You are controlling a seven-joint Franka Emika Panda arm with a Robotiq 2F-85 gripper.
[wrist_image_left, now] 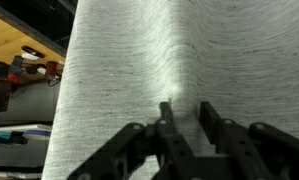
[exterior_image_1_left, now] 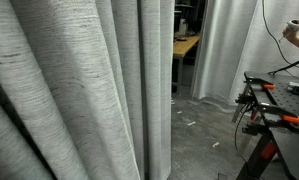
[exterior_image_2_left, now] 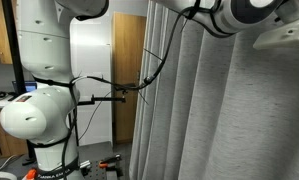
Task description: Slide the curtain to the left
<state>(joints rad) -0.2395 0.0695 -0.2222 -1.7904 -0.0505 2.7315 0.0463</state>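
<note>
1. The curtain [exterior_image_1_left: 69, 90] is hanging floor-length w/ deep vertical folds and is filling the whole near side of an exterior view. In an exterior view [exterior_image_2_left: 239, 110] it's covering the side away from the robot's base.
2. The arm [exterior_image_2_left: 49, 110] is standing beside the curtain's edge, w/ its upper links reaching across the top of the frame over the fabric. A black cable [exterior_image_2_left: 139, 85] is drooping between them.
3. In the wrist view the gripper [wrist_image_left: 185, 106] is coming up from the bottom edge and pointing straight into the curtain [wrist_image_left: 139, 60], very close to the weave, maybe touching.
4. The jaws are sitting w/ only a narrow gap between them and light fabric is showing in that gap. Can't tell if they're pinching a fold or just resting against it.
5. Past the curtain's edge, a smoother white curtain [exterior_image_1_left: 224, 50] is hanging in the bkgd, w/ a wooden desk [exterior_image_1_left: 186, 45] between the two.
6. A black table [exterior_image_1_left: 279, 95] carrying orange-handled clamps is standing near the frame's far side.
</note>
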